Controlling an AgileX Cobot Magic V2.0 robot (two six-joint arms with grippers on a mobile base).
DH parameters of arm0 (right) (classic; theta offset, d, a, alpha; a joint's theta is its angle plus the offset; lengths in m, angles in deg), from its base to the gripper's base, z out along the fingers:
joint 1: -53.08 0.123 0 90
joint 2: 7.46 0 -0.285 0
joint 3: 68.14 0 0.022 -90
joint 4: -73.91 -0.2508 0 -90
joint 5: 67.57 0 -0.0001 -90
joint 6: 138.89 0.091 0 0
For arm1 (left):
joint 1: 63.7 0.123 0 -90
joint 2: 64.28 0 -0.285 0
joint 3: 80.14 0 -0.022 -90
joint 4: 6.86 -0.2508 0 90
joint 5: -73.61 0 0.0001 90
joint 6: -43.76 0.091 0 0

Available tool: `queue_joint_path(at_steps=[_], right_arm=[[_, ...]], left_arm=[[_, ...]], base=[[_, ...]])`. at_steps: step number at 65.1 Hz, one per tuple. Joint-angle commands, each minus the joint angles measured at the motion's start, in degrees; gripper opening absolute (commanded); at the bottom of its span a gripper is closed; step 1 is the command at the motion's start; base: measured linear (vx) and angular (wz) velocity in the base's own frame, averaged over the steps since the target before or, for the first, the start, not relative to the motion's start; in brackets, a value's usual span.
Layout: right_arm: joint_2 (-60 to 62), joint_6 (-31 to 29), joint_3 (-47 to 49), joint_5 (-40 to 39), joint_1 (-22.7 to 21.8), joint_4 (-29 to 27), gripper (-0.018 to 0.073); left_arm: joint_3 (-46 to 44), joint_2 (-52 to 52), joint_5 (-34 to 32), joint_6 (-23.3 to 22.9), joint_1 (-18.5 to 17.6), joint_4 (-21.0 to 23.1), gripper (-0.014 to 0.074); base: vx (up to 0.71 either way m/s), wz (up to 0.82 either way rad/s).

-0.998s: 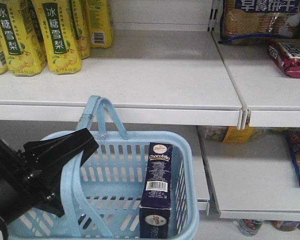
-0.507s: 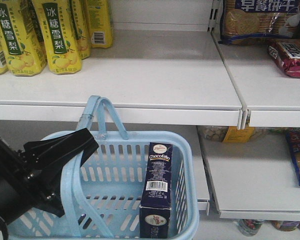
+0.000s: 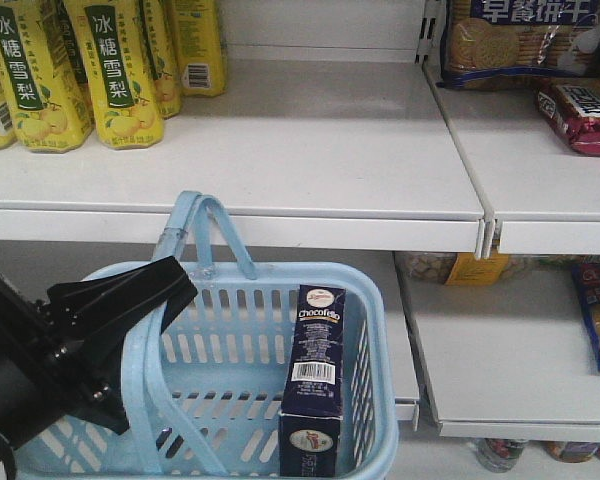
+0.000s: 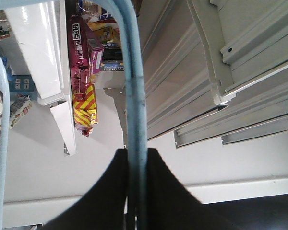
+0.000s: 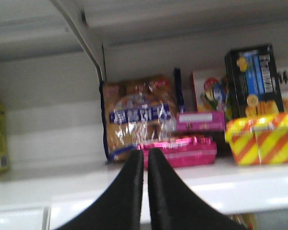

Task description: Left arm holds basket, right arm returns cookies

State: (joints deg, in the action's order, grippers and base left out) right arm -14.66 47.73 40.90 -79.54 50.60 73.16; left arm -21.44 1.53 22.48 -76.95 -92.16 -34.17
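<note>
Front view: the light-blue basket (image 3: pixel 280 271) hangs below the shelf (image 3: pixel 280 200) edge. The left gripper (image 3: pixel 175 285) comes in from the lower left w/ its wedge fingers at the near hoop handle (image 3: pixel 140 380). Left wrist cam confirms: both black fingers are pinched tight on the handle (image 4: pixel 134 96), bar running straight up btwn them. The cookie carton (image 3: pixel 315 370) stands on end inside the basket, against the right wall, near corner. Its long axis is roughly vertical, top leaning slightly toward the shelf, barcode face to camera. The right gripper (image 5: pixel 145 158) shows only in its own wrist cam: fingers pressed together, nothing btwn them, aimed at shelf stock, i.e. the biscuit bag (image 5: pixel 137 117) and pink packet (image 5: pixel 182 148). No carton in that view, so it prob lies below and outside where the gripper points. Key relation: the carton sits on the basket's right side, well apart from the left gripper, so approx the right arm's side. Next likely needs the right arm to drop down, spread its fingers, and take the carton's narrow width from above.
</note>
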Motion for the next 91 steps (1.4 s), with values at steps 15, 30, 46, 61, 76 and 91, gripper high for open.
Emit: queue_joint_path(at_steps=[15, 30, 46, 61, 76, 91], right_arm=[[-12.7, -0.6, 22.4, 0.0, -0.2, 0.7, -0.0006], [-25.9, -0.6, 41.6, 10.4, -0.2, 0.7, -0.0003], [-38.1, -0.6, 56.7, 26.4, -0.2, 0.3, -0.0003], [-44.2, -0.6, 62.1, 40.8, -0.2, -3.2, 0.0004], [-47.2, -0.6, 62.5, 59.1, -0.2, -7.3, 0.0021], [-47.4, -1.9, 62.5, 70.6, -0.2, -7.7, 0.0125]], left_arm=[[-2.1, -0.7, -4.7, 1.5, 0.5, 6.2, -0.0003], [-2.1, -0.7, -4.7, 1.5, 0.5, 6.2, -0.0003], [-2.1, -0.7, -4.7, 1.5, 0.5, 6.2, -0.0003], [-2.1, -0.7, -4.7, 1.5, 0.5, 6.2, -0.0003], [-2.1, -0.7, -4.7, 1.5, 0.5, 6.2, -0.0003], [-2.1, -0.7, -4.7, 1.5, 0.5, 6.2, -0.0003]], base=[[0.00, 0.00], [0.00, 0.00], [0.00, 0.00], [0.00, 0.00], [0.00, 0.00], [0.00, 0.00]])
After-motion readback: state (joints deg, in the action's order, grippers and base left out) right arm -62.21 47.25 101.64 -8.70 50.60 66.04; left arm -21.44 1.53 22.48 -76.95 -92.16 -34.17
